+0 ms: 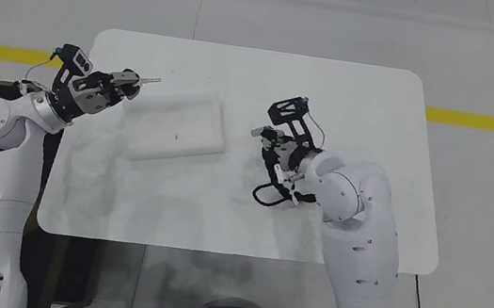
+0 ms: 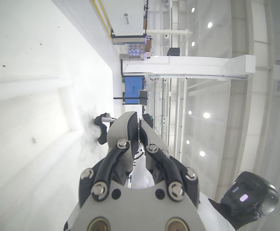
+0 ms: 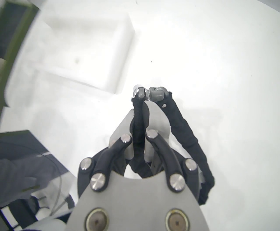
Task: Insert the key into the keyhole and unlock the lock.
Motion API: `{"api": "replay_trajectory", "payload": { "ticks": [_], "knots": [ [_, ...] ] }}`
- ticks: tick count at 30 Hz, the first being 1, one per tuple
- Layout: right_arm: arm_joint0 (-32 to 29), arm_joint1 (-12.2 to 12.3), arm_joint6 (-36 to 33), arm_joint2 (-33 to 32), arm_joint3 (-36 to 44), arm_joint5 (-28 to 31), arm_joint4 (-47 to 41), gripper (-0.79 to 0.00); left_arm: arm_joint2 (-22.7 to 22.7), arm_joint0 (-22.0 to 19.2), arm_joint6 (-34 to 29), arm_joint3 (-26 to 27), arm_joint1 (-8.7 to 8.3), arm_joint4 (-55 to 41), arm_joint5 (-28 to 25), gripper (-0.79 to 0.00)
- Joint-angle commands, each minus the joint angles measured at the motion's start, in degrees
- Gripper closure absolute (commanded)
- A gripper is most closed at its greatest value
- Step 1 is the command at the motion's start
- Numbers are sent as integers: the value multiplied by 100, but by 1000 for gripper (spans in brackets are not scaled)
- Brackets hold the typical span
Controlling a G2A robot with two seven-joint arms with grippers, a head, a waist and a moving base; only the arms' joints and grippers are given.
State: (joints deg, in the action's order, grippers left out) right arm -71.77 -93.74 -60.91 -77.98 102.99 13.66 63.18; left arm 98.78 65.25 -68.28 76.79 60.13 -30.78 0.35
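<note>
Two hands, both clamped: left hand (image 1: 131,82) at ten o'clock on the desk (image 1: 377,106) pinches a slim silver key (image 1: 150,80); right hand (image 3: 142,109), central, grips a silver-tipped black cable lock (image 3: 189,135).

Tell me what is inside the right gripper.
The right gripper is shut on the black cable lock. Its metal head sticks out past the fingers, which cover the cable's gripped sides.

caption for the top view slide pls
Left gripper holds the key near the tray; right gripper holds the lock.
</note>
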Motion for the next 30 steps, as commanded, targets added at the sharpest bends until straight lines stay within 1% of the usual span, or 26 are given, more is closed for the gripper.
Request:
{"api": "replay_trajectory", "payload": {
  "ticks": [1, 3, 5, 7, 10, 12, 14, 22, 23, 25, 27, 28, 30],
  "knots": [
    [-95, 14, 226, -402, -104, 170, -1441, 0, -69, 81, 37, 63, 41, -797, 229, 0],
    [-133, 47, 173, -748, -253, 436, -2699, 0, -213, 74, 59, 70, 85, -1286, 333, 0],
    [-158, 89, -40, -973, -443, 709, -3883, 0, -456, 82, 40, 66, 135, -1590, 352, 0],
    [-158, 127, -258, -1097, -660, 881, -4943, 0, -678, 43, -44, -12, 182, -1979, 585, 0],
    [-110, 190, -699, -1115, -988, 1118, -6097, 0, -947, -79, 30, -196, 244, -2403, 952, 0],
    [-63, 231, -1015, -1055, -1169, 1287, -6653, 0, -987, -110, 92, -228, 254, -2446, 1014, 0],
    [-71, 276, -1260, -1017, -1229, 1499, -6788, 0, -987, -110, 92, -228, 254, -2446, 1014, 0],
    [-71, 276, -1260, -1017, -1229, 1499, -6788, 0, -987, -110, 92, -228, 254, -2446, 1014, 0],
    [-71, 276, -1260, -1017, -1229, 1499, -6788, 0, -1017, 24, 112, -54, 246, -2232, 902, 0],
    [-322, 280, -1035, -987, -1098, 1355, -6949, 0, -1043, 285, 54, 538, 214, -1547, 425, 0],
    [-444, 303, -818, -947, -982, 1108, -7010, 0, -1067, 404, 121, 964, 164, -367, -313, 0],
    [-445, 313, -783, -912, -974, 985, -7135, 0, -1122, 490, 138, 1160, 156, 29, -637, 0],
    [-422, 339, -790, -867, -1000, 784, -7395, 0, -1207, 619, 158, 1340, 162, 259, -953, 0]
  ]
}}
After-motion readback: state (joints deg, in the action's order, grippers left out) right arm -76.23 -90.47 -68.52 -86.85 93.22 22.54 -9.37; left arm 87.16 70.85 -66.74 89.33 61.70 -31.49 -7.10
